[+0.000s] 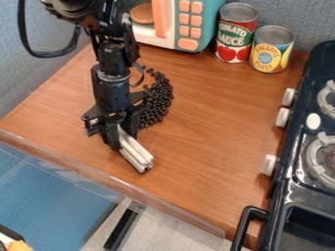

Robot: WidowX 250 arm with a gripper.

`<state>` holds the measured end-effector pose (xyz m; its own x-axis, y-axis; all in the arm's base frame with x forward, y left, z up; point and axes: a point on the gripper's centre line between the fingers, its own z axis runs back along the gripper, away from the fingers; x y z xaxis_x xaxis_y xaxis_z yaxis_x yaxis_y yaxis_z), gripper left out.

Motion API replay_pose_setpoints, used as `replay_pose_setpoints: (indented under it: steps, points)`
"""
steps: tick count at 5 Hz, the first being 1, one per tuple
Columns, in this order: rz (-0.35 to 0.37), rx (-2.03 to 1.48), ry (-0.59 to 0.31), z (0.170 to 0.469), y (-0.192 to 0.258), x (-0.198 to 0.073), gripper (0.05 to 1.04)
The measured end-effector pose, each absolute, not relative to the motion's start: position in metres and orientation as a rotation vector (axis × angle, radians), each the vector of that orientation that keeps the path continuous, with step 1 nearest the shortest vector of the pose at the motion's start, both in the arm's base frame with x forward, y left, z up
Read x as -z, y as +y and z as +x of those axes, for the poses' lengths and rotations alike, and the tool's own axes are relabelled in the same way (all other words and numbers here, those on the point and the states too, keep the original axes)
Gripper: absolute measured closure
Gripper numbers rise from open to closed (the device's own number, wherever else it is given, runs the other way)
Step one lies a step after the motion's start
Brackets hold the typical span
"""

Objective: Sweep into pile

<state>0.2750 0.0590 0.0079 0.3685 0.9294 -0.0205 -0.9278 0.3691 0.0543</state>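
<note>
My gripper (121,138) hangs over the left part of the wooden counter, pointing down and shut on a light grey bar (135,152) that angles down to the right. The bar's lower end is near the counter's front edge. Many small dark beans (157,98) lie in a curved heap just right of the arm and behind the bar; part of the heap is hidden by the arm and gripper.
A toy microwave (180,22) stands at the back, with a red tomato can (236,34) and a yellow pineapple can (272,51) to its right. A black toy stove (307,191) lines the right side. The wooden counter (216,132) has a clear plastic strip along its front edge.
</note>
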Motion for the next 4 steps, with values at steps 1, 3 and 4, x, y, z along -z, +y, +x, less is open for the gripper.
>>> replay_pose_setpoints:
  steps: [1,3,4]
  points:
    - [0.022,-1.223,0.030,0.289,0.062,-0.008,0.705]
    - [-0.005,-1.332,-0.008,0.321,0.069,-0.008,0.705]
    - [-0.010,-1.383,-0.017,0.335,0.071,-0.008,0.705]
